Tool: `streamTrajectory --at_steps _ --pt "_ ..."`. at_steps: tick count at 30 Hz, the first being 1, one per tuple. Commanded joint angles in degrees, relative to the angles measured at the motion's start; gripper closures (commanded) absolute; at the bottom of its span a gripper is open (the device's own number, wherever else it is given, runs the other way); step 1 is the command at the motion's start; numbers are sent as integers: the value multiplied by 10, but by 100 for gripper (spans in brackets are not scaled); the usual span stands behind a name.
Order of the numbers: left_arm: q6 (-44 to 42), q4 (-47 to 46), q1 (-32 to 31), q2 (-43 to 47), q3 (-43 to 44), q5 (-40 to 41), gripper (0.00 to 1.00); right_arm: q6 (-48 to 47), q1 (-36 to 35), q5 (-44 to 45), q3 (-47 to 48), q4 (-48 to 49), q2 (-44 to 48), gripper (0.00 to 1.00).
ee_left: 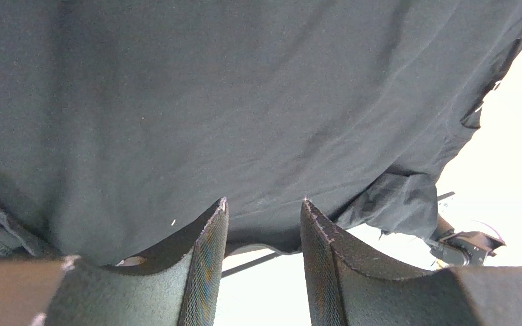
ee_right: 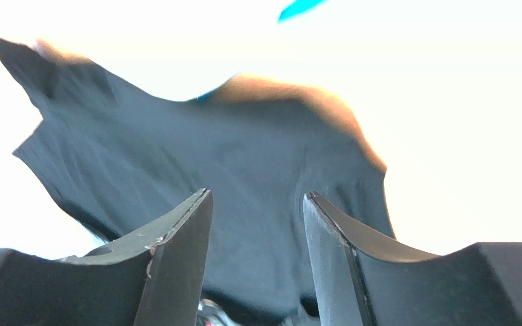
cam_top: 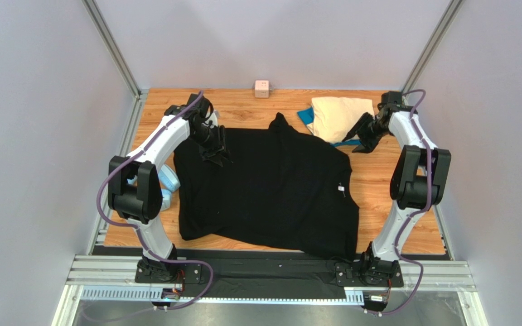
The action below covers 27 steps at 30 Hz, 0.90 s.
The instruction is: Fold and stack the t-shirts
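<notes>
The black t-shirt [cam_top: 270, 190] lies spread flat over the middle of the wooden table. The cream t-shirt [cam_top: 340, 115] lies folded at the back right, on top of the blue t-shirt [cam_top: 304, 117], which only peeks out at its edges. My left gripper [cam_top: 213, 147] is open at the black shirt's far left corner. In the left wrist view [ee_left: 264, 204] the shirt's edge [ee_left: 243, 102] lies at its fingertips. My right gripper [cam_top: 360, 140] is open and empty beside the black shirt's far right corner. The right wrist view [ee_right: 257, 197] faces the black cloth [ee_right: 209, 156].
A small pink cube [cam_top: 262, 88] sits at the table's back edge. A light-blue plastic ring [cam_top: 169, 182] lies at the left edge, partly under the left arm. Grey walls and metal posts close in the sides.
</notes>
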State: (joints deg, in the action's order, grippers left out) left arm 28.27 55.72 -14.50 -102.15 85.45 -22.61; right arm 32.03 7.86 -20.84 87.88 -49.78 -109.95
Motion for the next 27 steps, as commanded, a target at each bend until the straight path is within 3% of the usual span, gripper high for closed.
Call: streamTrajectory --at_steps 1,13,21,22,23,25,27 --pt "-9 7 -2 33 -8 -2 50 -7 9 10 82 -14 -77 43" --pt "-17 4 -2 66 -47 12 50 -27 8 -14 67 -14 -144 38" --pt "-19 3 -2 51 -41 2 51 -20 5 -64 21 20 -103 52" --pt "-18 3 -2 50 -38 1 51 -20 1 -69 18 24 -98 56" --pt "-18 2 -2 49 -37 1 51 -20 0 -74 13 27 -92 76" --pt "-18 2 -2 46 -36 -1 51 -22 -9 -82 6 30 -77 97" --pt "-19 2 -2 45 -36 0 51 -29 -23 -89 4 28 -58 100"
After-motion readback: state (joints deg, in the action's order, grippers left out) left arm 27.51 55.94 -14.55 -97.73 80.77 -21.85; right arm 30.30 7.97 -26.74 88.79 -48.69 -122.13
